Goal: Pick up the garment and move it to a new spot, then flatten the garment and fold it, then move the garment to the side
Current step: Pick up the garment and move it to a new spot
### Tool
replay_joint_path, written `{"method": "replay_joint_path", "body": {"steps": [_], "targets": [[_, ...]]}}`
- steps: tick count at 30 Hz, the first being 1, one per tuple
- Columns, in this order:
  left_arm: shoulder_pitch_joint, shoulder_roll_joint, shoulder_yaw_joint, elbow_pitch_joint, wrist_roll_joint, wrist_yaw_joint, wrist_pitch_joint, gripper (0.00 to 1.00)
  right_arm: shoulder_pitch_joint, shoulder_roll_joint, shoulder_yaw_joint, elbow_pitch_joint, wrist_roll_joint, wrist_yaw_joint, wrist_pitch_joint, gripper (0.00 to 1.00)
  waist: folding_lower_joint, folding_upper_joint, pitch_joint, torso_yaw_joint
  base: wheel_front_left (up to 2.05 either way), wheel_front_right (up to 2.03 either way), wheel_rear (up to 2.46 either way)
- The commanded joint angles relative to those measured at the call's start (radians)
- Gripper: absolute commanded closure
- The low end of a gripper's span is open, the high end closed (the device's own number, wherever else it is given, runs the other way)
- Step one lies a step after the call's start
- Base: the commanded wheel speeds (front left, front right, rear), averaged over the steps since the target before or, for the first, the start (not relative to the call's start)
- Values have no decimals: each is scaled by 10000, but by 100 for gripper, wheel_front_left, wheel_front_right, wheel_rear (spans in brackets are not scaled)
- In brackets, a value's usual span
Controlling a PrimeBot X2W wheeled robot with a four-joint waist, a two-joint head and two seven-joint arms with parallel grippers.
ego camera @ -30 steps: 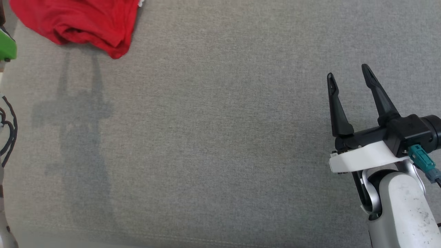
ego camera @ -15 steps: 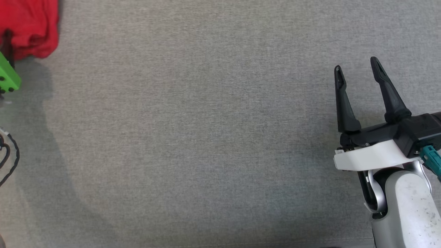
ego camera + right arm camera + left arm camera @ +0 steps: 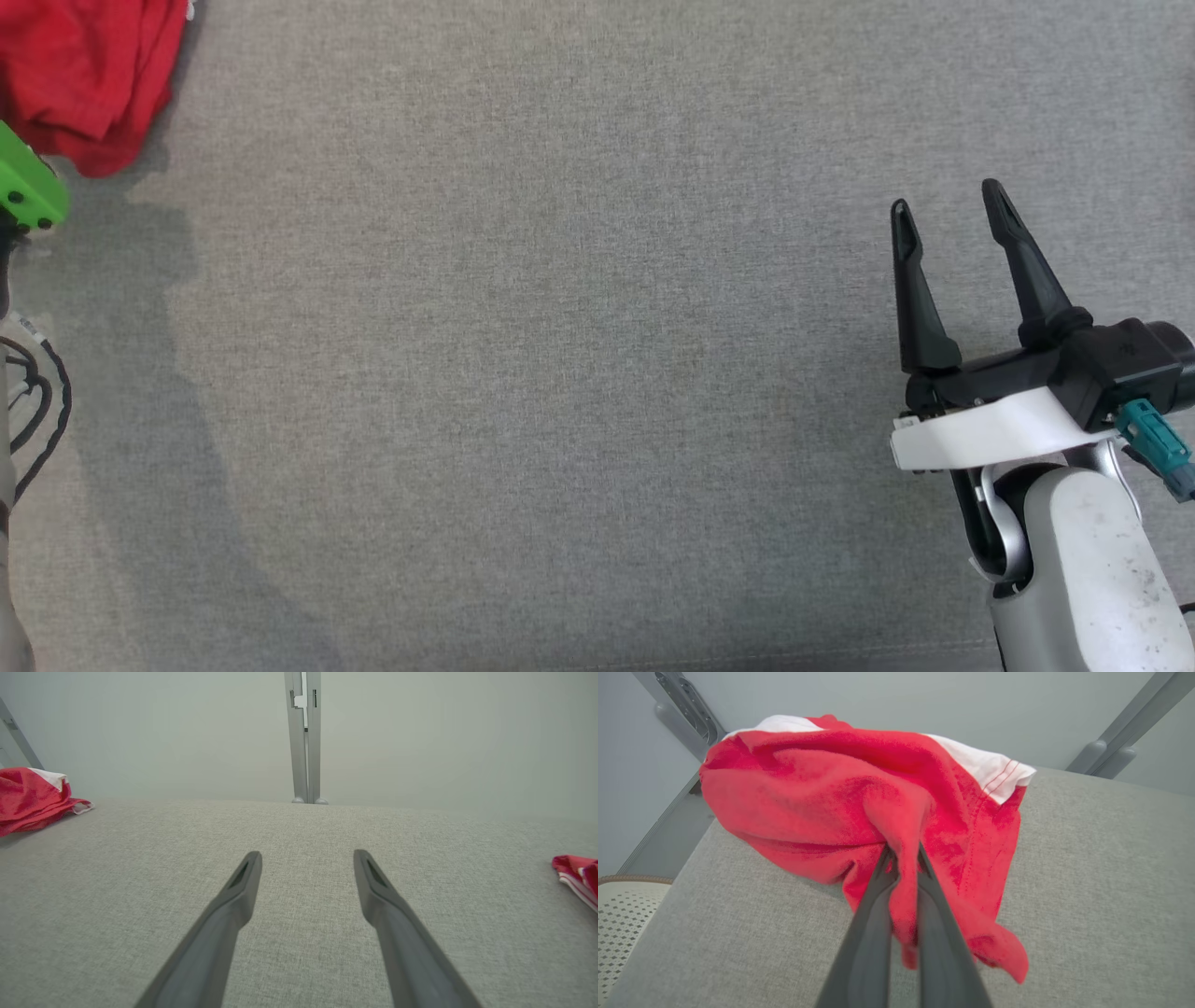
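The left fingers [image 3: 878, 891] are pinched tight on a fold of the red garment [image 3: 822, 793], which lies bunched at the surface's [image 3: 560, 373] ten o'clock corner. The right fingers [image 3: 920, 299] sit between two and three o'clock, spread wide, holding nothing.

A grey woven fabric tabletop [image 3: 560, 373] lies under even light, with a soft shadow [image 3: 140, 392] down its left side. Behind its far edge stands a plain pale grey-green wall [image 3: 444, 732], with an upright metal post [image 3: 303, 737] at top centre. Slanted metal struts [image 3: 1134, 723] cross the upper corners. A white perforated panel [image 3: 621, 924] sits at lower left.
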Motion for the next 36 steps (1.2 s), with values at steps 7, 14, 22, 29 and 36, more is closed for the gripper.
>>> {"method": "replay_joint_path", "body": {"steps": [7, 14, 22, 29, 36], "targets": [[-315, -296, -492, -732, -218, -69, -231, 100, 332, -13, -20, 796, 569, -15, -418, 0, -1, 0, -2161, -516, 0, 0, 0], [101, -1192, -1145, -1831, -596, -85, 212, 100, 587, -15, -125, 1364, 1015, -15, -701, 0, -1, 0, -3153, -1147, 0, 0, 0], [1687, -3029, -2089, -2895, -709, 123, -169, 100, 772, -13, -235, 1731, 1329, -13, -894, 0, -1, 0, -3126, -1773, 0, 0, 0], [3815, -3643, -4233, -3497, -1311, 301, -956, 100, 486, -10, -249, 2023, 1539, -15, -999, 0, -1, 0, -2611, -2403, 0, 0, 0], [4693, -3642, -6946, -4120, -2938, 1669, -2139, 100, 328, -7, -268, 2121, 1644, -13, -1008, 0, -1, 0, -2370, -2655, 0, 0, 0]]}}
